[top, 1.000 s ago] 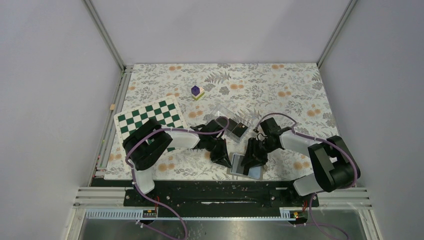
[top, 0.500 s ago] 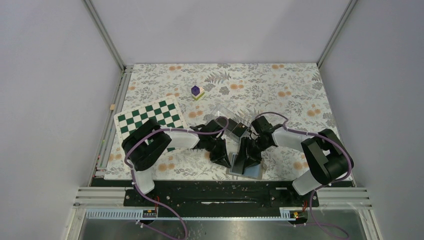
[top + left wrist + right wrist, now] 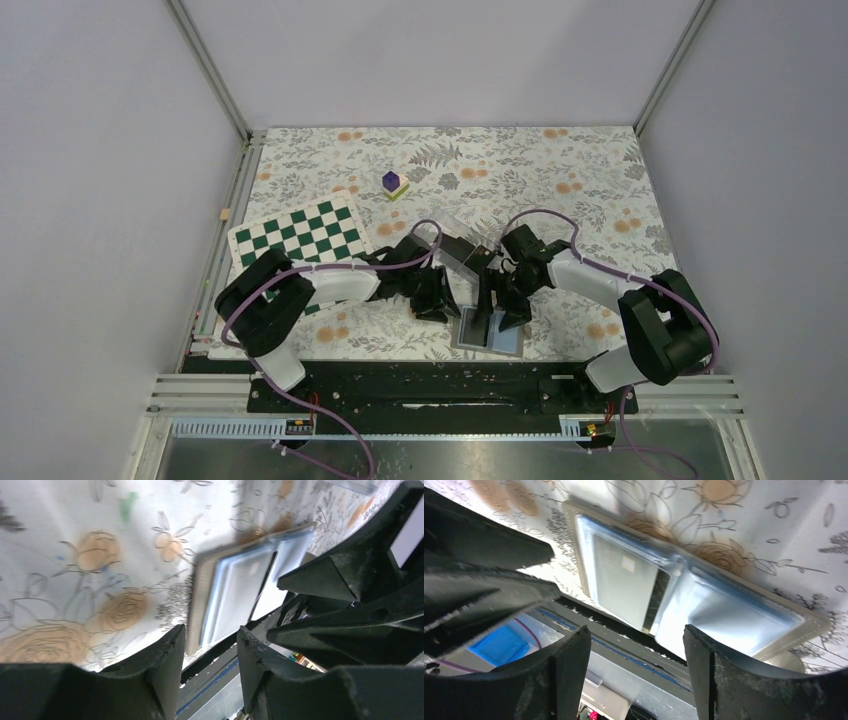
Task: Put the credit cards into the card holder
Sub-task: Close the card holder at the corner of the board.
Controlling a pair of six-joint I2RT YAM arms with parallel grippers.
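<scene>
The card holder (image 3: 492, 338) lies open by the table's front edge, pale blue inside (image 3: 724, 615) with a grey-brown rim (image 3: 196, 595). A flat card (image 3: 624, 580) with a dark edge lies on its left half, shining grey; I cannot tell whether it sits in the pocket. Another black credit card (image 3: 477, 260) rests in the clear plastic box (image 3: 448, 232) behind the grippers. My left gripper (image 3: 446, 303) (image 3: 210, 647) hovers at the holder's left edge, open and empty. My right gripper (image 3: 500, 308) (image 3: 636, 647) stands open above the holder, holding nothing.
A green-and-white checkerboard (image 3: 300, 235) lies at the left under my left arm. A purple cube (image 3: 391, 181) on a yellow-green block stands further back. The black base rail (image 3: 440, 385) runs just below the holder's near edge.
My left gripper has gone from shut to open. My right gripper has opened wider and drawn back a little from the holder. The holder still lies open in the same place.
</scene>
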